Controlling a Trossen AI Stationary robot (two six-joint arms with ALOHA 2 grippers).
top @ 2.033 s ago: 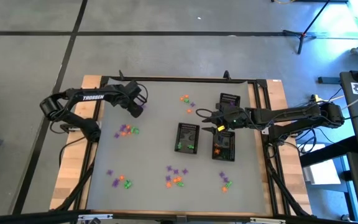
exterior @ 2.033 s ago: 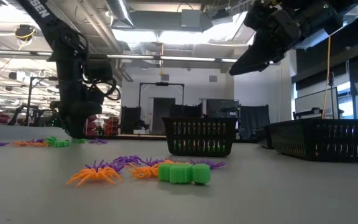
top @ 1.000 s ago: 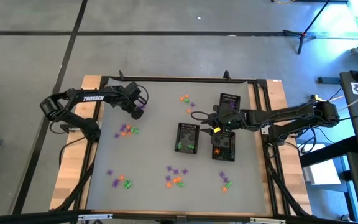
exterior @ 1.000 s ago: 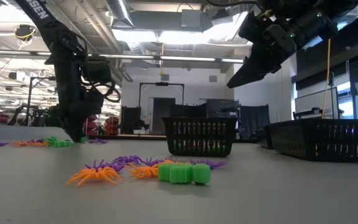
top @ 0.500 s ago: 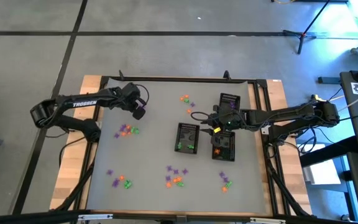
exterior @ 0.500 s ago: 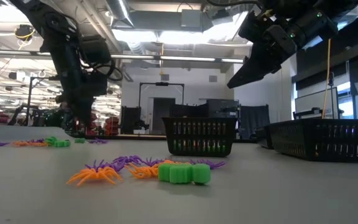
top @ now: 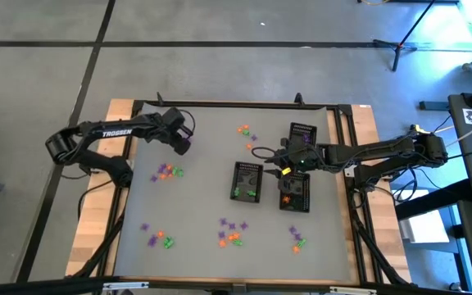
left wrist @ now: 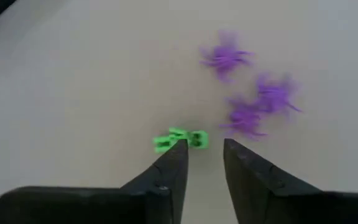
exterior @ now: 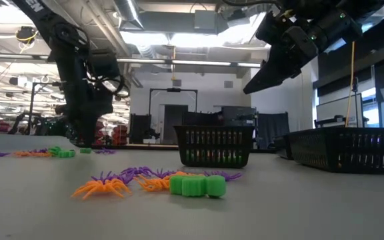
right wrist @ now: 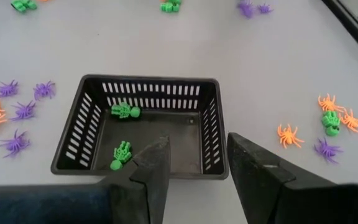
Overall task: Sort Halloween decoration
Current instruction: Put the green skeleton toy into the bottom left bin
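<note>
Grey tabletop [top: 203, 188]: bare in wide stretches, framed by a dark rail with wooden strips down both short sides.

Left gripper [left wrist: 204, 152]: fingers spread a little, nothing between them, hovering low at the far-left part of the table, well clear of the rail.

Just past its tips: one green trinket [left wrist: 180, 139] flat on the table, touching neither finger as far as can be seen.

Further out from those tips: three purple spiders [left wrist: 247, 99] in a loose bunch, apart from the green one, open table all round them.

Right gripper [right wrist: 194, 162]: fingers apart, empty, up in the air over the near edge of the middle basket [right wrist: 211, 134].

Inside that basket: two green trinkets [right wrist: 124, 112], one by the far wall, one toward the near corner; rest of the floor bare.

Other two baskets [top: 301, 133]: under and right beside the right arm, one on either side of it, close to the right rail.

Loose piles: orange, purple and green bits [top: 169, 171] near the left gripper, more along the front edge [top: 233, 233], a small lot behind the baskets [top: 246, 132].

Room to move: widest bare patch is between the left pile and the middle basket; tight only around the three baskets.

Low view: orange spiders and a chunky green piece [exterior: 197, 185] right up front, basket mesh behind.
</note>
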